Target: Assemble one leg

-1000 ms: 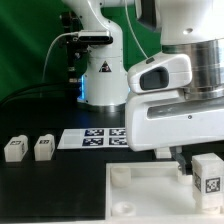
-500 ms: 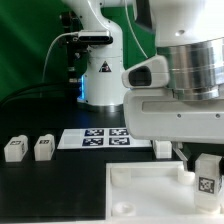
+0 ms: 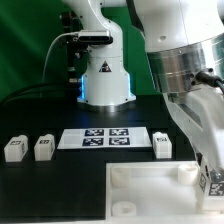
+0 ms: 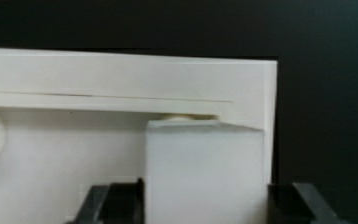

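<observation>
Since half a second ago the wrist has been swung over and tilted toward the exterior view's right. The gripped leg [image 3: 213, 183] has been carried lower and further to that side, so that it is now cut by the picture's edge. A leg formerly hidden behind the arm has been uncovered.

At the exterior view's left, a first loose leg [image 3: 14, 149] and a second loose leg [image 3: 43, 148] are seen near each other on the black table [image 3: 60, 190]. Next to the right the marker board [image 3: 103, 138] is laid flat, and just beside its right end the uncovered third loose leg [image 3: 163, 144] is stood. In front of these the large white tray-like piece [image 3: 140, 187] is set, with the gripped leg held over its right corner.

In the wrist view the gripper [image 4: 206, 205] is shown clamped on that leg [image 4: 202, 165], with a dark finger [image 4: 114, 203] pressed against each side. The leg's far end is met by the tray-like piece [image 4: 105, 90]; whether it is seated there cannot be told.
</observation>
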Controlling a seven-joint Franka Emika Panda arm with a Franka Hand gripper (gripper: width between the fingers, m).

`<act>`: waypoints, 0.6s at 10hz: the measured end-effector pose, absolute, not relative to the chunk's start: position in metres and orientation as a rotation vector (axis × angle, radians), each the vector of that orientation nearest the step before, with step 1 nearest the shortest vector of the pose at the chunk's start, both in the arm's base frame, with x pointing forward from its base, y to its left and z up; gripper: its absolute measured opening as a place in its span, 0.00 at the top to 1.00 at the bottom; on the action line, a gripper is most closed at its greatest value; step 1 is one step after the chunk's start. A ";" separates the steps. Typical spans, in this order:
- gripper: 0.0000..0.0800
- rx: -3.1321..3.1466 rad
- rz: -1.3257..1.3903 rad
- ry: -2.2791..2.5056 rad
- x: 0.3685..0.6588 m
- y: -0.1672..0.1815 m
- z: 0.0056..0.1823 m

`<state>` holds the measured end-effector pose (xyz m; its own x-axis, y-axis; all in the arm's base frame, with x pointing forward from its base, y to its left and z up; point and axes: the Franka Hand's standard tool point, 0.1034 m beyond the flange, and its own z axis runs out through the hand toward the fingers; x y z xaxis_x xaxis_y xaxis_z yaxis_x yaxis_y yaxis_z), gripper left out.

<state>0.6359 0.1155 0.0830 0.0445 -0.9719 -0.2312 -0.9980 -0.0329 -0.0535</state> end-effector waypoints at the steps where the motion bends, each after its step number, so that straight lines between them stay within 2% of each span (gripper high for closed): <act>1: 0.62 -2.124 0.192 2.025 0.636 0.116 0.083; 2: 0.39 -2.174 0.185 1.968 0.636 0.116 0.082; 3: 0.25 -2.298 0.169 1.832 0.633 0.120 0.082; 4: 0.25 -2.464 0.134 1.600 0.633 0.122 0.082; 5: 0.20 -2.608 0.100 1.349 0.633 0.122 0.082; 6: 0.19 -2.656 0.088 1.246 0.633 0.121 0.082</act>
